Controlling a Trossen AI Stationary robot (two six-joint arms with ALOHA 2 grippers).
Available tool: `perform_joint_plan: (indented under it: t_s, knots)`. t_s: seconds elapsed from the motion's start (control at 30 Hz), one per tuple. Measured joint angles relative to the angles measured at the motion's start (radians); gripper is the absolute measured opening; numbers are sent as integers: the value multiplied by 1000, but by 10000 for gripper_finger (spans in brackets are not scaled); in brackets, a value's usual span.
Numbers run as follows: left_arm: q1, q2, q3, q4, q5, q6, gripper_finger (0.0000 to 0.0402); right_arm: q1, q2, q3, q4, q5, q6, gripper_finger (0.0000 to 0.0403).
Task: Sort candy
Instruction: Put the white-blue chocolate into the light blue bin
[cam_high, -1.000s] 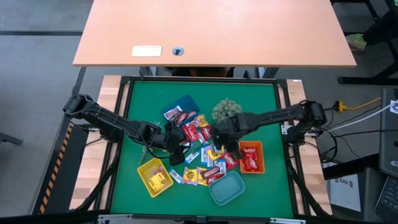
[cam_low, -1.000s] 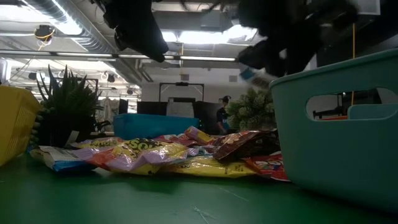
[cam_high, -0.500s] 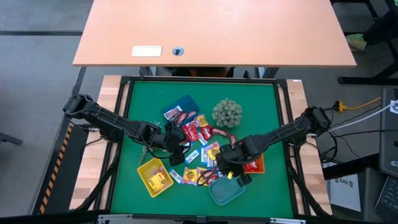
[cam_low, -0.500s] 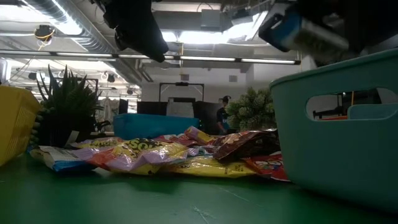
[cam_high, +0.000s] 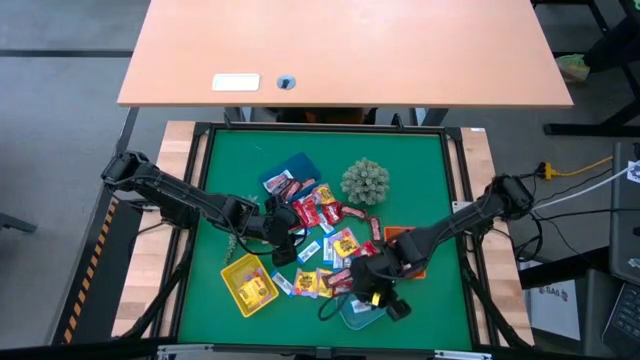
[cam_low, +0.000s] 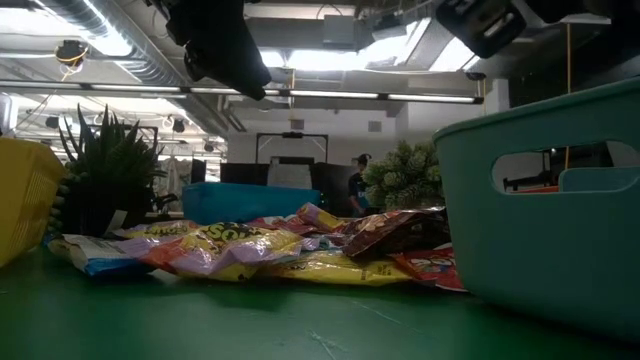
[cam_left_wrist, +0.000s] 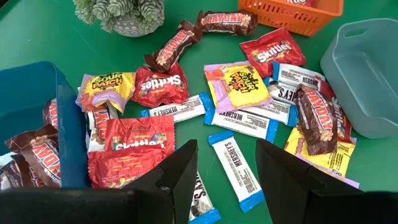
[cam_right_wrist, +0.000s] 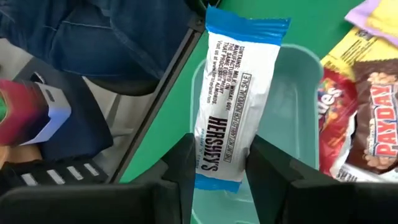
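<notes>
Candy (cam_high: 325, 235) lies heaped in the middle of the green mat: red, yellow, brown and blue-and-white wrappers. My left gripper (cam_left_wrist: 227, 177) hangs open above the heap's left side, with a blue-and-white bar (cam_left_wrist: 235, 167) on the mat below the gap between its fingers. My right gripper (cam_high: 378, 292) is over the teal tray (cam_high: 352, 318) near the front edge, shut on a blue-and-white Hershey's bar (cam_right_wrist: 229, 93). Yellow tray (cam_high: 248, 283), blue tray (cam_high: 296, 165) and orange tray (cam_high: 408, 250) ring the heap. My right gripper pinches the Hershey's bar between its two fingers, at the bar's two long edges near one short end (cam_right_wrist: 216, 163). The bar runs on along the fingers, past their tips. It is lifted clear, slanting down over the teal tray's hollow (cam_right_wrist: 292, 124).
A round green plant (cam_high: 365, 180) stands behind the heap, and a spiky one (cam_low: 100, 170) beside the left arm. The blue tray holds brown bars (cam_left_wrist: 34, 152); the orange and yellow trays hold candy too. A wooden desk (cam_high: 340, 50) lies beyond the far edge.
My right gripper has swung from the heap's far right part toward the table's near edge and tipped, carrying the blue-and-white bar clear of the mat; it now stands over the teal tray.
</notes>
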Motion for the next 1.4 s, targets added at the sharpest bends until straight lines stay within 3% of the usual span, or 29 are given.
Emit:
perform_joint_plan:
  t_s: [0.23, 0.5, 0.63, 1.0, 1.4]
  knots:
    - [0, 0, 0, 0, 0, 0, 149, -4, 0, 0, 1, 11, 0, 127]
    - [0, 0, 0, 0, 0, 1, 149, -3, 0, 0, -7, 44, -1, 204]
    - [0, 0, 0, 0, 0, 1, 149, -4, 0, 0, -7, 51, -2, 224]
    - [-4, 65, 0, 32, 0, -2, 149, -14, 0, 0, -112, 59, -1, 227]
    - [54, 174, 0, 20, 3, -114, 149, -31, -13, 0, -310, 100, -89, 227]
